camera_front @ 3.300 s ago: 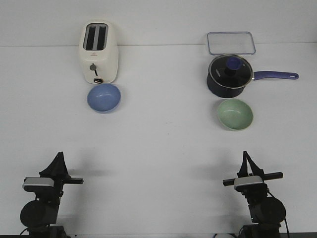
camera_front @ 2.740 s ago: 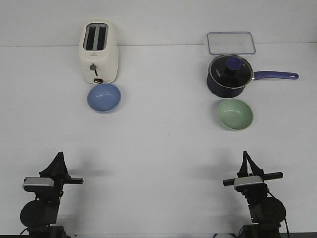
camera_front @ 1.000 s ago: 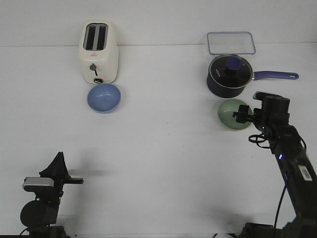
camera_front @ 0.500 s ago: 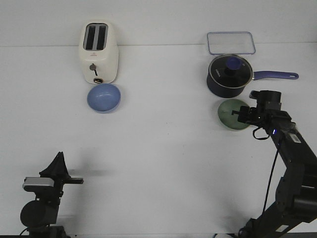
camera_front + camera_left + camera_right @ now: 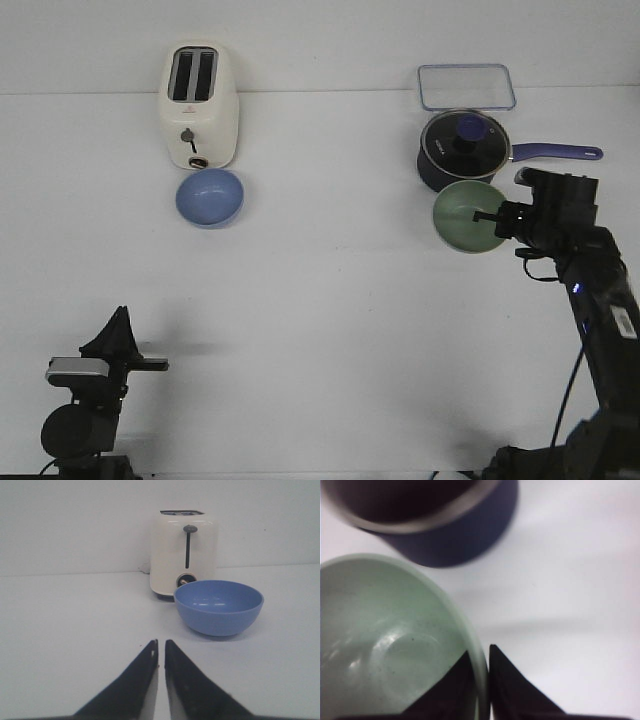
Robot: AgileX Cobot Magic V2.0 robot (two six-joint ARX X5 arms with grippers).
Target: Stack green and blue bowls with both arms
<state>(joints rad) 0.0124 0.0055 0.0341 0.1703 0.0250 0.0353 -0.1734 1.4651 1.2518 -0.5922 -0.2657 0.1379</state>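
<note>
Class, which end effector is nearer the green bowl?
Right. The right end effector grips the green bowl by its rim; the left end effector sits far across the table.

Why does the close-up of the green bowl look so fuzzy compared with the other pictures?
In the right wrist view the green bowl and dark pan sit very near the lens, so both are soft; the left wrist view shows the blue bowl crisp; the front view is evenly lit with faint shadows.
</note>
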